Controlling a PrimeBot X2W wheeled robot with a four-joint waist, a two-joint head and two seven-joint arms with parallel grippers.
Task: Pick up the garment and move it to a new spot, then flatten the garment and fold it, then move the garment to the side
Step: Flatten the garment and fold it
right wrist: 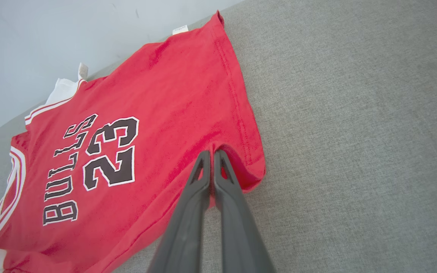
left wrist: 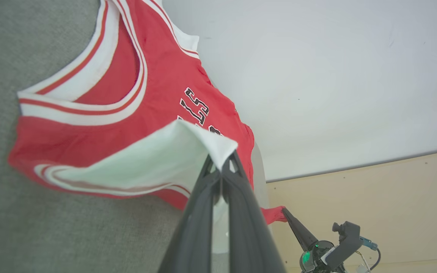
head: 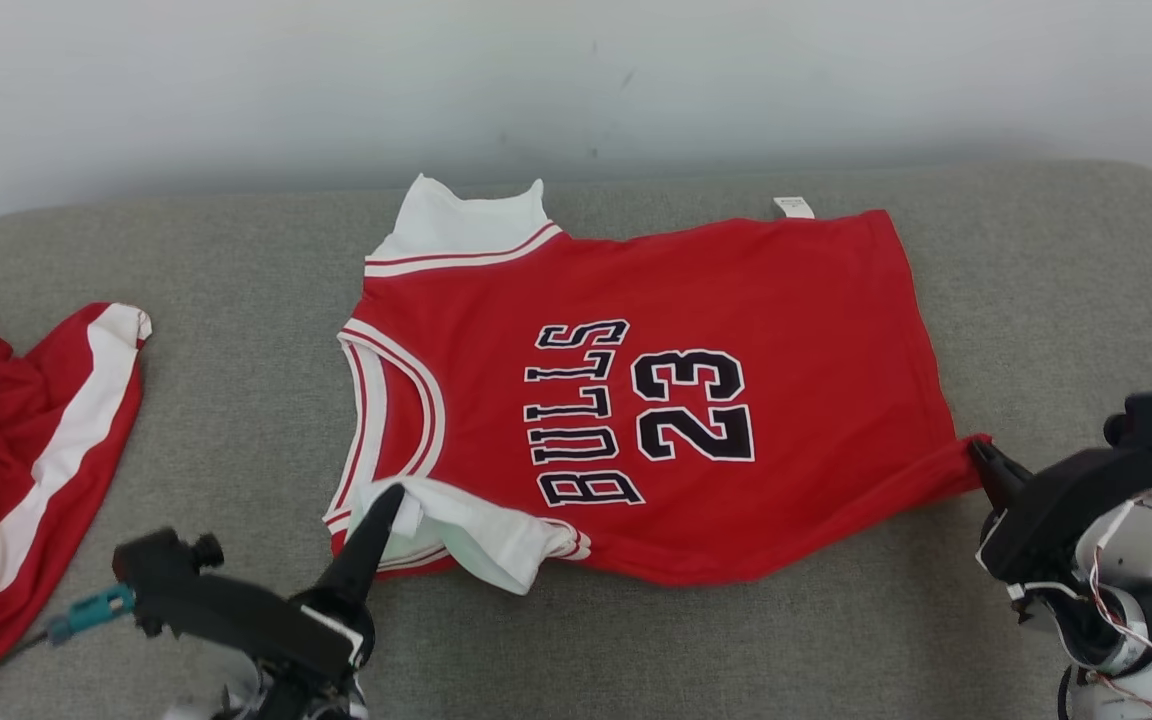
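The red jersey (head: 636,400) lies spread mid-desk (head: 1036,300), far edge by the wall (head: 576,80). Left fingers (head: 371,540) pinch its near white sleeve; right fingers (head: 994,470) pinch its hem corner. Another red garment (head: 16,450) crowds the left; bare desk lies right.

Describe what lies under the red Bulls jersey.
The grey fabric surface shows all round the jersey, so it lies on that. Whatever else might sit beneath the cloth is covered.

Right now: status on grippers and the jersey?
Both shut: left gripper on jersey white sleeve, right gripper on hem corner. Jersey mostly flat on grey cushion. Nothing in the way; second red garment off left, apart.
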